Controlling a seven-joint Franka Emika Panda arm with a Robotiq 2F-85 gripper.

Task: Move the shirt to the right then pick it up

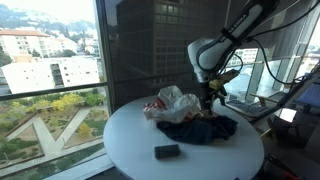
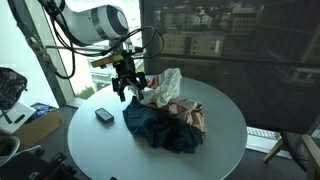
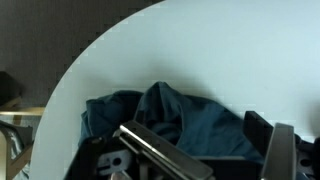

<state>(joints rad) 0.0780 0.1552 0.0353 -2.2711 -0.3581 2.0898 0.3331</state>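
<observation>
A dark blue shirt (image 1: 200, 130) lies crumpled on the round white table (image 1: 135, 140); it shows in both exterior views (image 2: 158, 125). My gripper (image 1: 208, 100) hangs well above the shirt's edge, next to a white and red plastic bag (image 1: 172, 102). In an exterior view the gripper (image 2: 130, 88) has its fingers spread. In the wrist view the shirt (image 3: 170, 115) lies between and beyond the two open fingers (image 3: 212, 152), and nothing is held.
The white and red plastic bag (image 2: 170, 88) is bunched against the shirt, with a pinkish part (image 2: 192, 116) beside it. A small dark block (image 2: 104, 115) lies apart on the table (image 2: 225, 135), also seen in an exterior view (image 1: 166, 151). Large windows stand behind.
</observation>
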